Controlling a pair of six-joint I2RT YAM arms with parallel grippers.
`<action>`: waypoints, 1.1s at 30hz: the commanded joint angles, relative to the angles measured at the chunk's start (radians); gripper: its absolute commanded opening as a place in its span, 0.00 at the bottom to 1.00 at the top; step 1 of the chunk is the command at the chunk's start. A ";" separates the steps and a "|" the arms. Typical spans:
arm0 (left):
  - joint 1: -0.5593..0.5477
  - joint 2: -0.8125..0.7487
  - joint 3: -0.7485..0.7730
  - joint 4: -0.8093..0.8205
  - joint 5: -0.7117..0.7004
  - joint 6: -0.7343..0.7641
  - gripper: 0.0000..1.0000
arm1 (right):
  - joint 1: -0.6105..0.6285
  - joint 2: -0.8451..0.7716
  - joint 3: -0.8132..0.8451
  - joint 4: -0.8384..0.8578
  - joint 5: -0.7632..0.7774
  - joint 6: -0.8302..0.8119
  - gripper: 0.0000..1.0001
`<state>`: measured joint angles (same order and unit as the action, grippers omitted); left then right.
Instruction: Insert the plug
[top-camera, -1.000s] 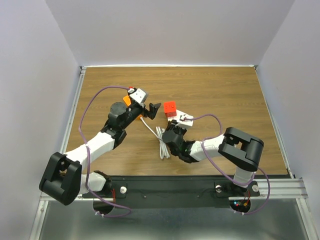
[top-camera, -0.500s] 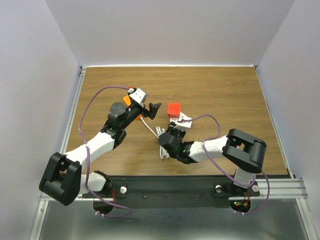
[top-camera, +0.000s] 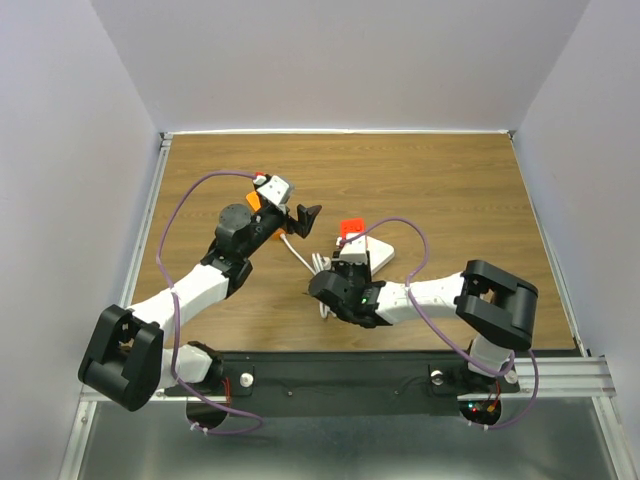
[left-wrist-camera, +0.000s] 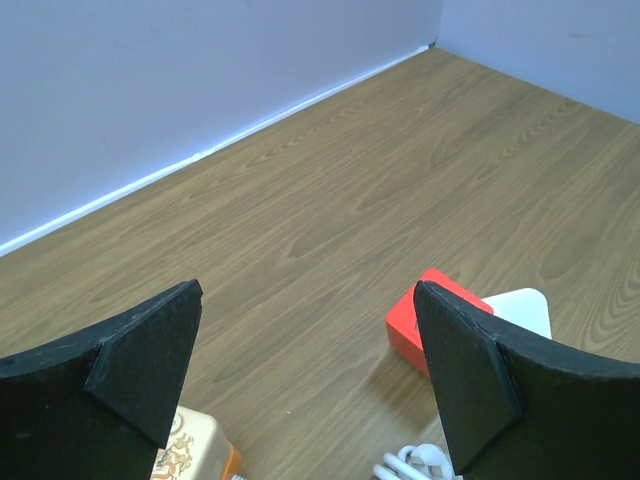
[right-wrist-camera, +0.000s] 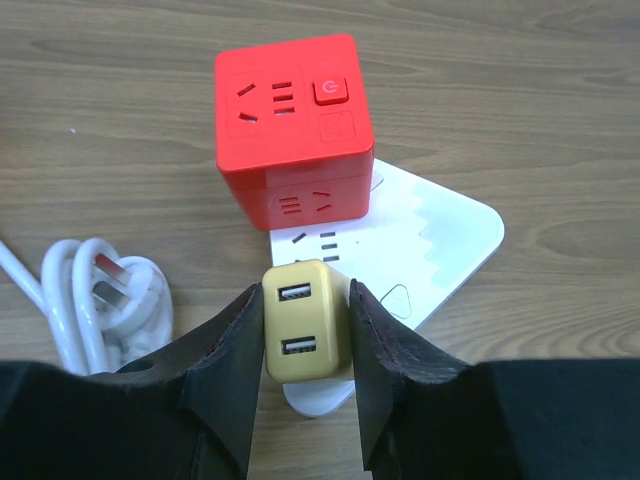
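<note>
Yellow plug (right-wrist-camera: 306, 318), pinched in the right end effector (right-wrist-camera: 305, 338), sits over the white strip (right-wrist-camera: 440, 240) just before the red cube (right-wrist-camera: 290, 130).

- Small mustard-yellow plastic plug block (right-wrist-camera: 308, 322), two USB ports facing the camera, is pinched upright in the right tool (right-wrist-camera: 305, 345).
- Red plastic cube socket (right-wrist-camera: 290, 130) stands just beyond it, against a flat white rounded-triangular socket panel (right-wrist-camera: 440, 235).

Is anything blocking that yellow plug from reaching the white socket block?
Nothing visible does. The yellow plug, gripped by the right pincer, is right beside the white socket block; the red cube sits beyond its slots.
</note>
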<state>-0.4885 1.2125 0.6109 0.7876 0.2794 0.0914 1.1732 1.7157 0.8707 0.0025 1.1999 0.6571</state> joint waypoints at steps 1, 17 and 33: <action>0.007 -0.008 0.033 0.029 -0.011 -0.010 0.99 | 0.002 -0.031 -0.012 -0.098 0.058 -0.027 0.37; 0.008 0.010 0.043 0.021 -0.019 -0.009 0.99 | -0.004 -0.039 0.020 -0.098 0.061 -0.057 0.75; 0.013 0.015 0.039 0.021 -0.020 -0.009 0.99 | -0.004 -0.039 0.045 -0.098 0.059 -0.123 0.47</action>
<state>-0.4820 1.2293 0.6113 0.7662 0.2607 0.0879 1.1721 1.7054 0.8879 -0.0975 1.2144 0.5404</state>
